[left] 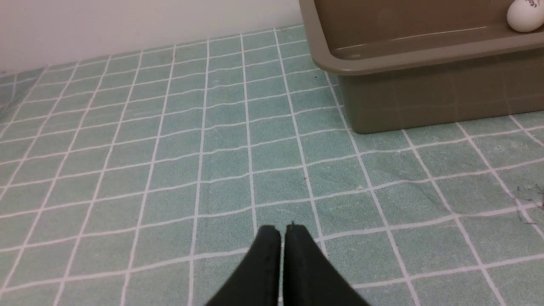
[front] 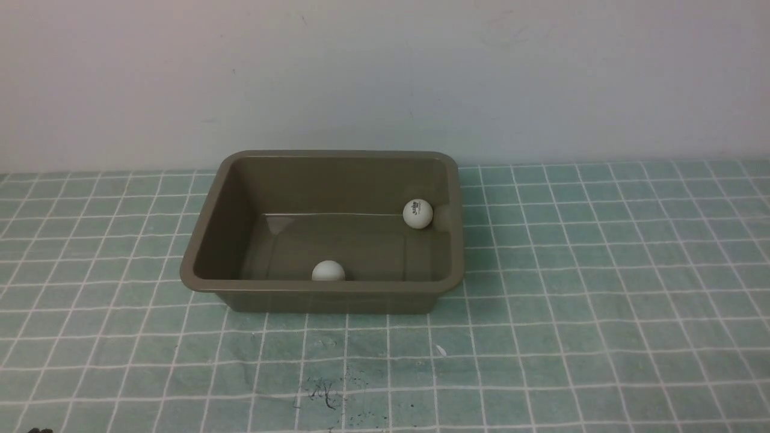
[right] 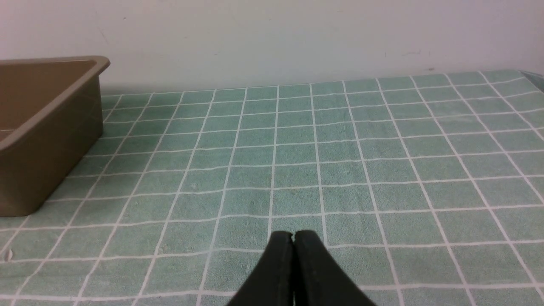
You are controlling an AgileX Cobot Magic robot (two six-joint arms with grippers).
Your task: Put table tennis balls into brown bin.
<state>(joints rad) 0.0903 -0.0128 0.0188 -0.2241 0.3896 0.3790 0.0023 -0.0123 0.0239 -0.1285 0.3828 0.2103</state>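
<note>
Both table tennis balls are sitting inside the brown bin (front: 204, 240). One ball (front: 417, 213), showing a small dark printed mark, is resting on the floor in the far right corner, close against the right wall and seemingly at the foot of the far wall. The other ball (front: 328, 272) is close to the near wall, its lower half hidden behind the near rim, so whether it is touching that wall is hard to say for certain. No ball is showing anywhere on the green checked tablecloth (front: 601, 270) around the bin.

Judging from this, the placing seems to be finished, and the step in hand is simply keeping clear. Doing it well means holding both arms back and low, away from the bin's rim, since a knock against the light plastic tub could be jolting the balls about or tipping it.

The left gripper (left: 282, 229) is hovering over bare cloth, well apart from the bin's near left corner, its two black fingers pressed together and gripping nothing. The right gripper (right: 293, 234) is likewise closed tight and empty, hanging over open cloth on the bin's right side, touching nothing.
</note>
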